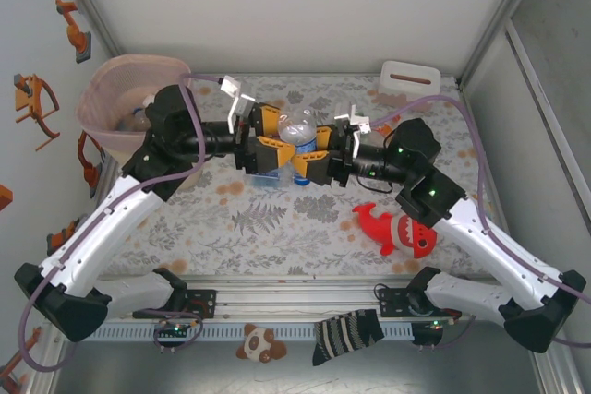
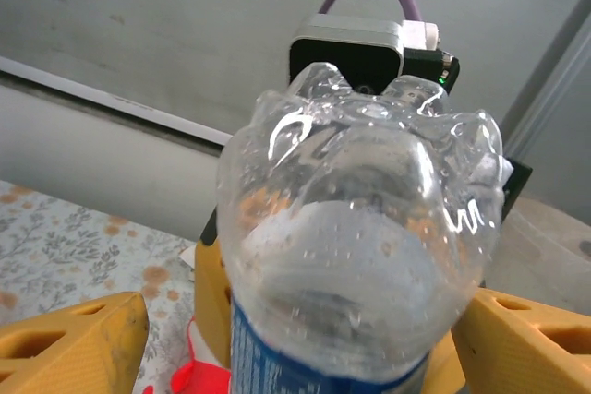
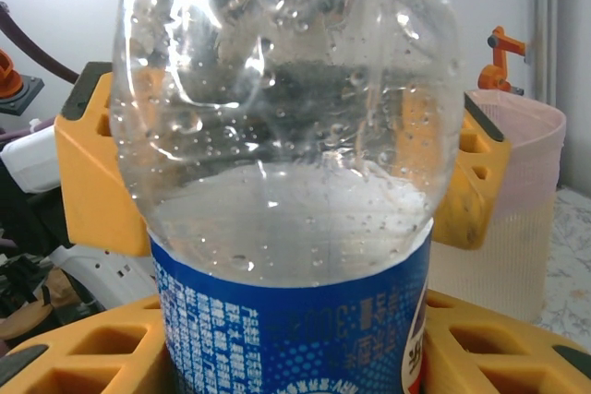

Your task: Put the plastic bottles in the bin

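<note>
Bottle [image 1: 297,142] first: I see a clear one with a blue label hanging over the middle of the flowered tablecloth [image 1: 268,223], caught between both arms, which meet nose to nose there. Its dimpled, droplet-covered base faces my left wrist camera. Its cap is visible from above, on the near side of the grippers.

On my right wrist feed the right gripper [image 3: 294,357] has its yellow fingers [image 3: 83,357] pressed against the blue label on both sides, so I read it as clamped on the bottle.

The left gripper [image 1: 275,147] comes in from the opposite side and straddles the same bottle. On its own feed one finger sits against the plastic, but cloth shows between the other finger and the bottle. From the right wrist camera its jaws stand spread wider than the bottle, so I read it as parted around the bottle and not gripping.

The pink bin [image 1: 92,122] stands at the far left corner of the table, just behind the left arm's elbow and well apart from the held bottle. Something pale lies inside it, but I cannot tell what.

A white slotted box [image 1: 408,80] sits at the far right, and a red shark plush [image 1: 397,231] lies on the cloth near the right arm.
</note>
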